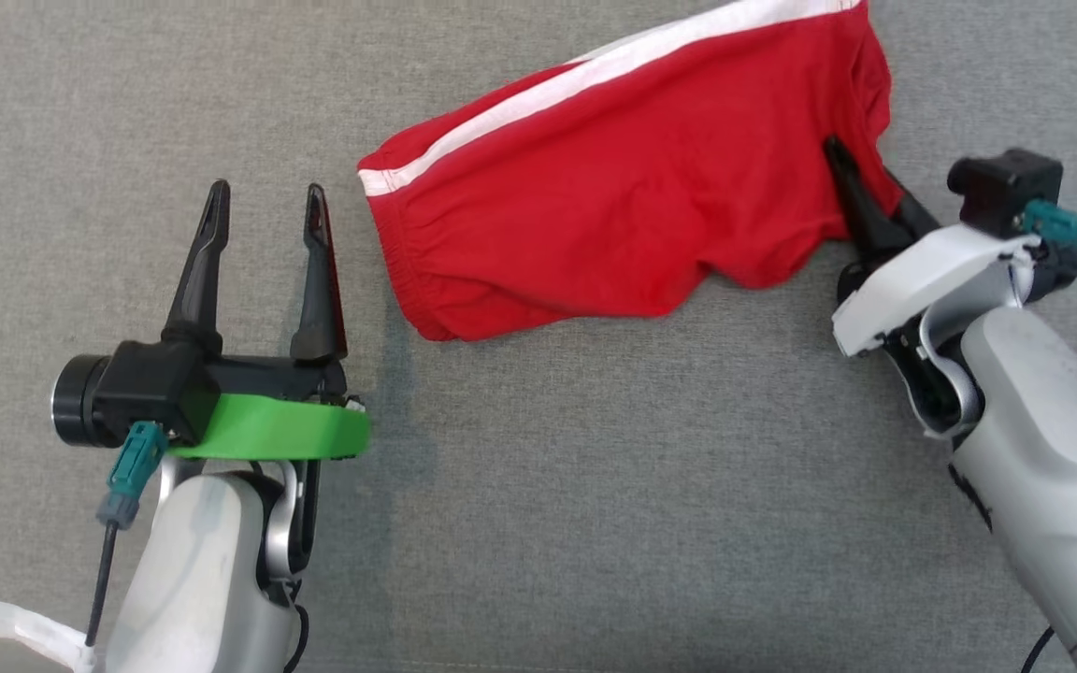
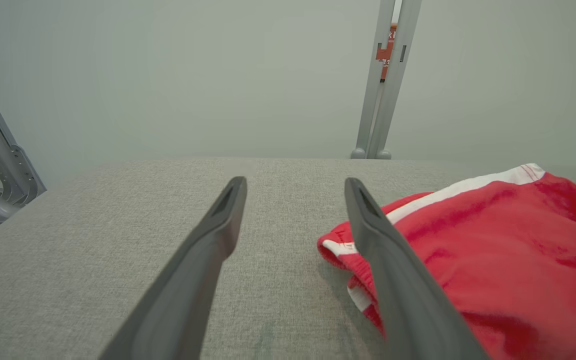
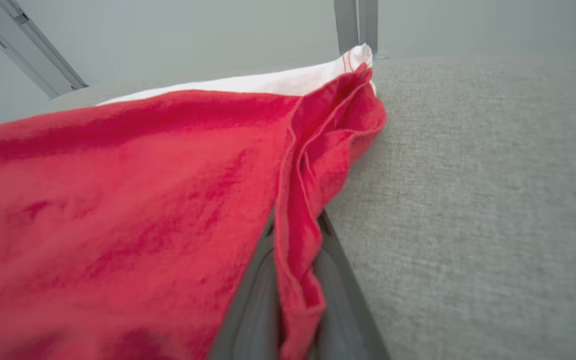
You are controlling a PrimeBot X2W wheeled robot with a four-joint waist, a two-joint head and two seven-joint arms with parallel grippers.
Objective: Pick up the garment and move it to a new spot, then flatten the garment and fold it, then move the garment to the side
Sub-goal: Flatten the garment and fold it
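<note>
A red garment [image 1: 632,206] with a white stripe [image 1: 595,70] along its far edge lies on a grey cloth surface [image 1: 538,467], in the far middle and right of the scene. It lies mostly flat and slanted, its elastic waistband end to the left and nearer, its other end running far right. Soft folds bunch along its near edge.

The right gripper [image 1: 858,161] reaches in from the near right. Its two dark fingers are pressed close together on a fold at the right edge of the garment. In the right wrist view the red cloth runs down between the fingers [image 3: 340,300].

The left gripper [image 1: 267,201] is at the near left, just left of the waistband end and not touching it. Its fingers stand wide apart, with nothing between them, pointing away toward the far side.

Beyond the far edge of the surface, metal posts [image 2: 385,80] stand against a pale wall [image 2: 218,75].
</note>
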